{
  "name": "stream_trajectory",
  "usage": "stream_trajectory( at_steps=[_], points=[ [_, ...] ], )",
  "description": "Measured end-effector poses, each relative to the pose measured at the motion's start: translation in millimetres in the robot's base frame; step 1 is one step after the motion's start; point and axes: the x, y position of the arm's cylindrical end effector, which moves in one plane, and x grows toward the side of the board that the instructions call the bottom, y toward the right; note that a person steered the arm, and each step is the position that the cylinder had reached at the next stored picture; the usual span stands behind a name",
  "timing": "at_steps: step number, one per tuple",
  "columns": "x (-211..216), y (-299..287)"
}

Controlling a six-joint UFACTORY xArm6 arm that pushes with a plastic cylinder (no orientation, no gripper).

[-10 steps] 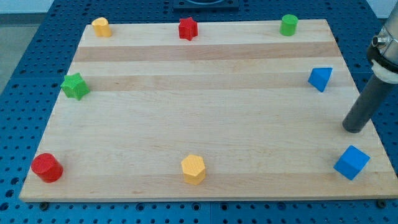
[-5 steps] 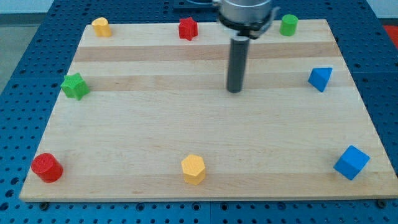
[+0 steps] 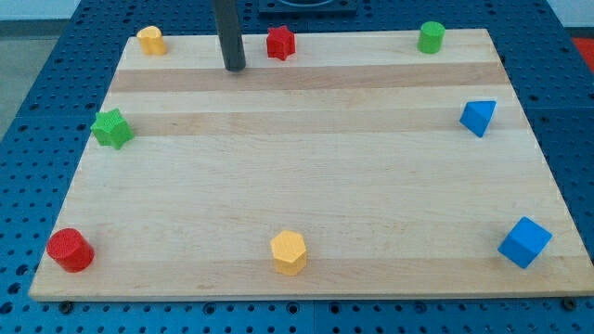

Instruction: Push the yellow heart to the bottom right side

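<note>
The yellow heart point(image 3: 150, 40) lies at the board's top left corner. My tip point(image 3: 235, 68) rests on the board near the top edge, to the right of the yellow heart and just left of the red star point(image 3: 280, 42). It touches neither block. The rod rises from the tip out of the view's top.
A green star point(image 3: 112, 128) sits at the left edge, a red cylinder point(image 3: 70, 250) at the bottom left, a yellow hexagon point(image 3: 289, 252) at the bottom middle. A blue cube point(image 3: 524, 242) is at the bottom right, a blue triangle point(image 3: 477, 117) at the right edge, a green cylinder point(image 3: 430, 37) at the top right.
My tip has swept from the right edge across the board's middle to the top left, between the yellow heart and the red star. No block has moved.
</note>
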Motion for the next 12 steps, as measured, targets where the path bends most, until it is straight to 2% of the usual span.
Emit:
stream_trajectory(
  at_steps=[2,4,7,9,10,11,12],
  points=[
    [-64,-57],
    [-63,-67],
    [-64,-117],
    [-64,-113],
    [-43,-95],
    [3,-113],
    [19,-170]
  ],
)
